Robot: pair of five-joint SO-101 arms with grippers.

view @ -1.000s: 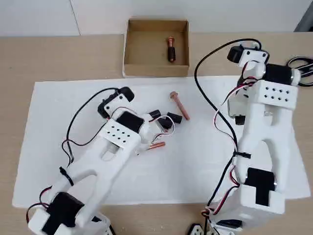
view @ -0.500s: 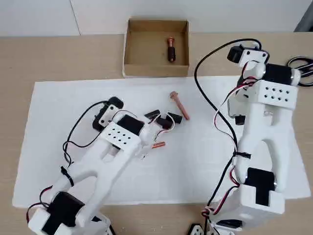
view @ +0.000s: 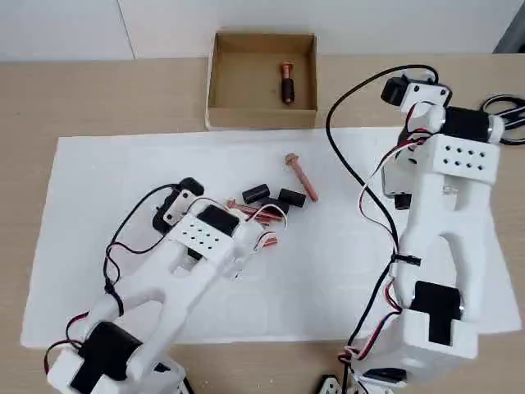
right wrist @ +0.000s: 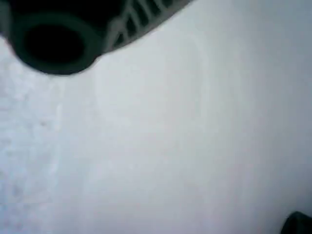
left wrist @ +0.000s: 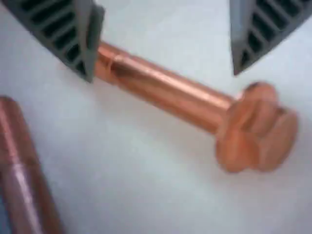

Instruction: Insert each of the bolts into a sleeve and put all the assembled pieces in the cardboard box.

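— While your left gripper (left wrist: 161, 70) is low over the white sheet (view: 98, 205), what is its state?

— It is spread open and pinches nothing. A bolt (left wrist: 181, 97) lies flat on the sheet between my two fingers (left wrist: 73, 39). One finger touches the plain end of the shaft. The other finger is apart from the bolt, near its head. A second bolt (left wrist: 19, 170) lies just beside the first one.

— Where is this place, counted from the cardboard box (view: 246, 82)?

— It is in front of the box, well apart from it, toward my left side. Between this place and the box lie three black sleeves, close together. A lone bolt (view: 302, 177) lies nearer to the box than the sleeves, tilted, with its head toward the box. Inside the box lies one assembled piece (view: 287, 82), a bolt in a sleeve, a little toward the right wall.

— And the right side?

— My right arm (view: 447, 205) stands in front of the box and off to its right, at the right end of the sheet. My right gripper (view: 400, 189) is low over the sheet. I cannot tell whether it is spread or pressed together.
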